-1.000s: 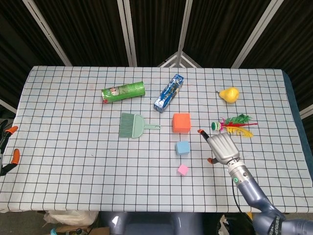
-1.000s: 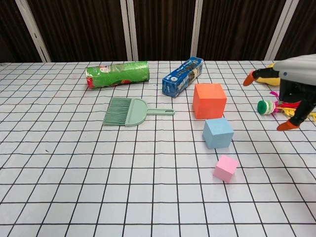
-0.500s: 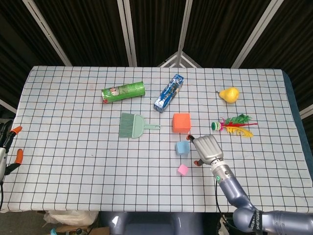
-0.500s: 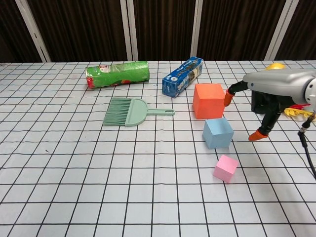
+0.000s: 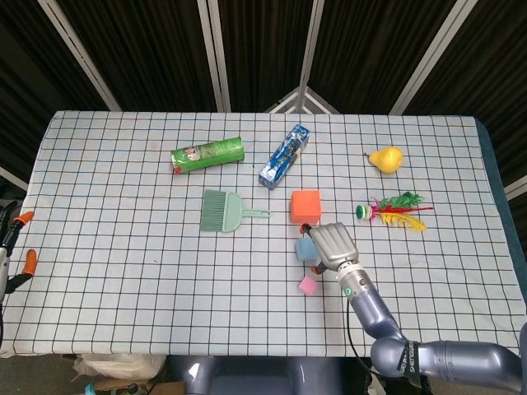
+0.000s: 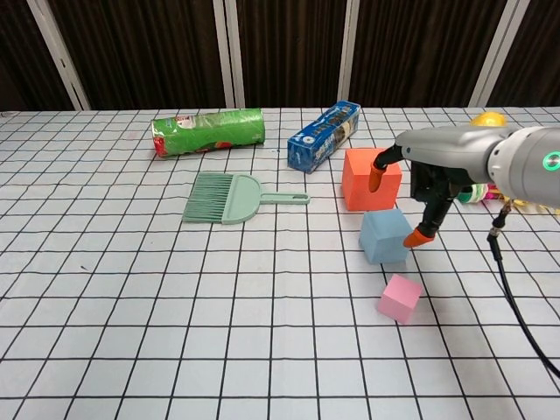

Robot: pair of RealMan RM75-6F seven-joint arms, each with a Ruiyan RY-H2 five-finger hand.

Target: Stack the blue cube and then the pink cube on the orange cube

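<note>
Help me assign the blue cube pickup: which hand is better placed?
The right hand: it hangs open right beside the blue cube. The left hand sits at the table's far left edge.

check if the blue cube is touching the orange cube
Apart. The head view shows a strip of tablecloth between the blue cube and the orange cube; in the chest view the blue cube hides the gap.

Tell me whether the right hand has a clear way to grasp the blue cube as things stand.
Probably yes. The right hand is at the blue cube, fingers apart, holding nothing. The cube's top is bare; the orange cube behind it and the pink cube in front both stand clear of it.
</note>
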